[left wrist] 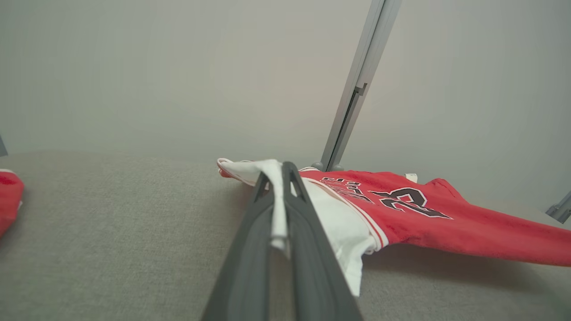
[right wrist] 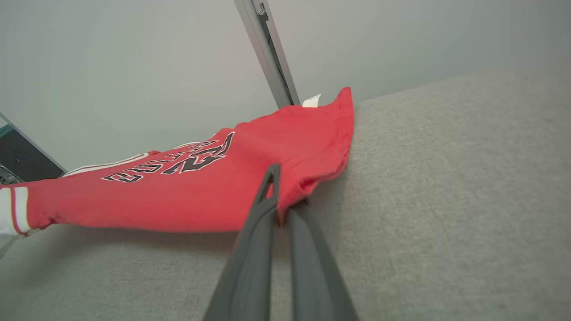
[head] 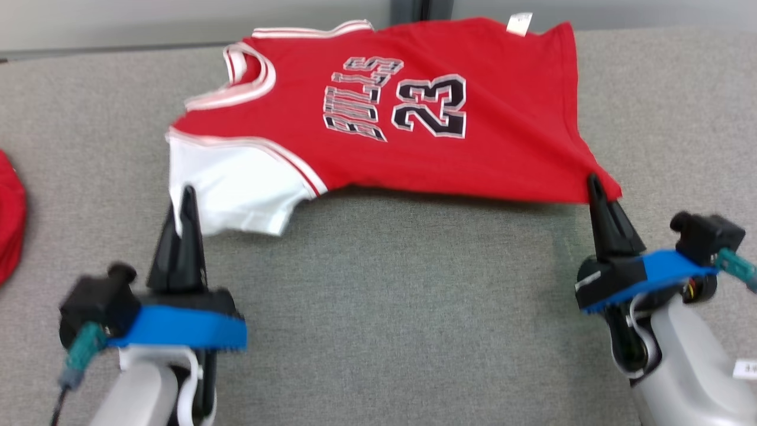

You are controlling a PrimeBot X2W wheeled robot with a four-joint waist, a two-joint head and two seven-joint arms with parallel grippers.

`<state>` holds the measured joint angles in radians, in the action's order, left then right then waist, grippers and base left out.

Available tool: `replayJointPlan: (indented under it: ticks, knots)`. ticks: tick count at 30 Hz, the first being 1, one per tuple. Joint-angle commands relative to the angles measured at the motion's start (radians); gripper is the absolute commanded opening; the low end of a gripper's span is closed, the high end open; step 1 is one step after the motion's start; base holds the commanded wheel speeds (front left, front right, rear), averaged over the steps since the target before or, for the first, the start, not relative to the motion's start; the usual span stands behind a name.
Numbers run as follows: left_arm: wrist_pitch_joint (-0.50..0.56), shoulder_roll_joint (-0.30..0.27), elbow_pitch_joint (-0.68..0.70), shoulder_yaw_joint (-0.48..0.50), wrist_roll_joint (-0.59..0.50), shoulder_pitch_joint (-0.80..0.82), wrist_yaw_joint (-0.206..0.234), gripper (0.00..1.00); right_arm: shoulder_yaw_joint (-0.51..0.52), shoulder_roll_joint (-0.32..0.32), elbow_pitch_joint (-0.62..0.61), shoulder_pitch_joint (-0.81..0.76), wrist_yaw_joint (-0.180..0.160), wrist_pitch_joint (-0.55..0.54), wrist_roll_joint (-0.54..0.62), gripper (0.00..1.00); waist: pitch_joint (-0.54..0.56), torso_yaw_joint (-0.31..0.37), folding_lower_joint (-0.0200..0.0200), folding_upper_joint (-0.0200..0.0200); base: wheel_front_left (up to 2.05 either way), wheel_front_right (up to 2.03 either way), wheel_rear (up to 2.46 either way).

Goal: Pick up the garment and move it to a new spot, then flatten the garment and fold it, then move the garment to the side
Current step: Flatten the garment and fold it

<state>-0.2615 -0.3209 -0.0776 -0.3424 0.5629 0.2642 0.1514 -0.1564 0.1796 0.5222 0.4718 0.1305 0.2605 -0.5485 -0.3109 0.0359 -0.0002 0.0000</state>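
Head view: you will find the garment [head: 414, 106], a red jersey with a white sleeve panel and the number 23, spread over the far half of the grey worktop [head: 384, 319], its white label [head: 519, 23] at the back edge. The left gripper [head: 185, 198] is closed on the white sleeve corner and the right gripper [head: 593, 183] is closed on the near red hem corner. The near edge between the two grips casts a shadow on the worktop. A second red item [head: 9, 219] lies at the left margin, well apart. Left wrist view: the two dark fingers pinch a fold of white fabric between them. The red body runs off to that view's right, raised off the surface, with a metal post [left wrist: 357, 84] behind it. Right wrist view: the fingers are clamped on the red corner, and the cloth sags away to that view's left.
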Motion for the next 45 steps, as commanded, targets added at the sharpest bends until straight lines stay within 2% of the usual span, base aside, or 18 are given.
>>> replayJointPlan:
  ticks: [1,12,23,31,45]
  knots:
    - [-0.005,0.001,0.018,0.001,-0.001,-0.041,0.01,0.0,0.007,0.0,-0.011,-0.04,0.0,-0.001,-0.005,0.0,0.023,0.008,0.0002,0.0,0.0,0.0,0.0]
    - [-0.005,0.013,0.157,0.0,0.001,-0.361,0.07,0.0,0.084,-0.021,-0.127,-0.345,0.0,-0.065,0.023,0.0,0.151,-0.015,0.0002,0.0,0.0,0.0,0.0]
    - [0.023,-0.011,0.217,-0.035,-0.004,-0.497,0.097,0.0,0.173,-0.075,-0.347,-0.594,0.0,-0.197,0.092,0.0,0.216,-0.047,0.0002,0.0,0.0,0.0,0.0]
    - [0.042,-0.016,0.212,-0.061,-0.011,-0.473,0.078,0.0,0.198,-0.102,-0.415,-0.629,0.0,-0.266,0.12,0.0,0.213,-0.042,0.0002,0.0,0.0,0.0,0.0]
    - [0.071,-0.059,0.126,-0.071,-0.038,-0.283,0.003,0.0,0.205,-0.105,-0.381,-0.511,0.0,-0.338,0.105,0.0,0.162,-0.019,0.0002,0.0,0.0,0.0,0.0]
